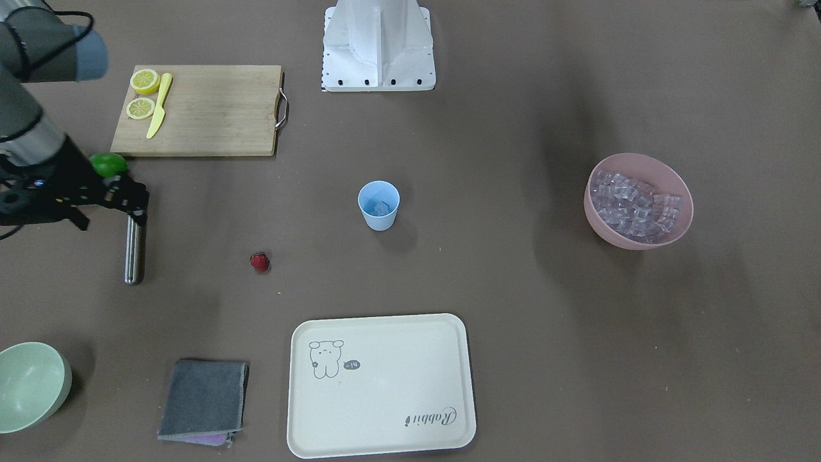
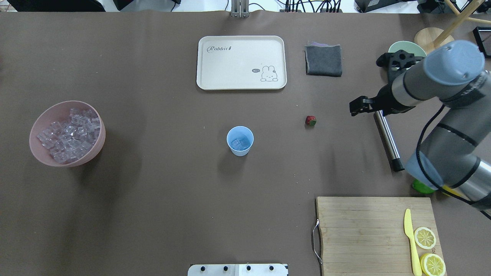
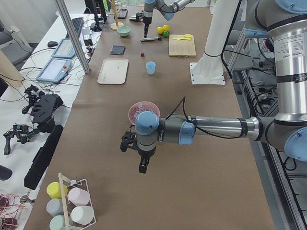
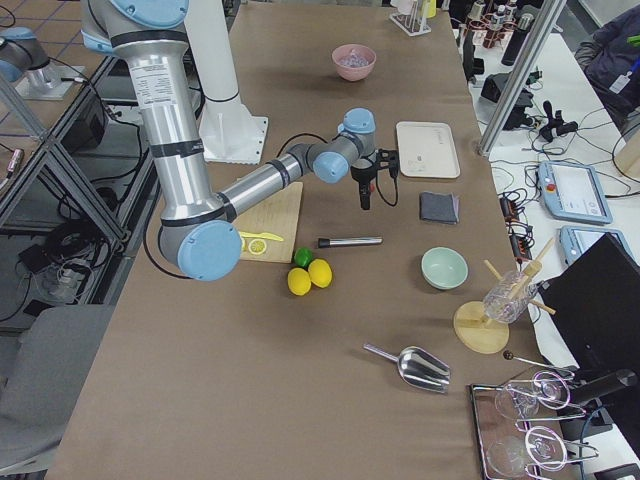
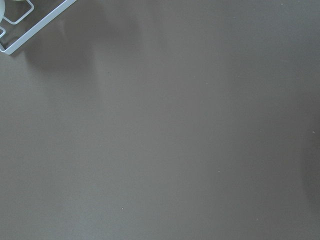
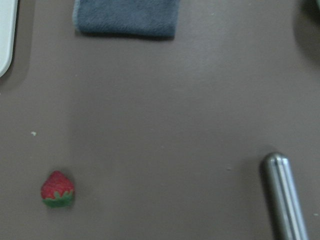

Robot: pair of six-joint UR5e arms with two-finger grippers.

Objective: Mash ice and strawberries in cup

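Observation:
The light-blue cup (image 2: 240, 140) stands upright mid-table with a few pieces of ice (image 2: 240, 144) inside; it also shows in the front view (image 1: 378, 205). The strawberry (image 2: 310, 121) lies on the table to its right, also in the right wrist view (image 6: 58, 189). My right gripper (image 2: 355, 107) hovers a little right of the strawberry, above the end of a metal rod (image 2: 387, 140); it looks open and empty. My left gripper (image 3: 143, 167) hangs over bare table beyond the pink bowl (image 2: 38, 153); I cannot tell if it is open.
The pink bowl holds many ice cubes (image 2: 69, 132). A cream tray (image 2: 241, 84), grey cloth (image 2: 323, 60) and pale green bowl (image 2: 395, 48) lie at the far side. A cutting board (image 2: 360, 234) with lemon halves and a yellow knife is near right; a lime (image 1: 108, 164) lies beside it.

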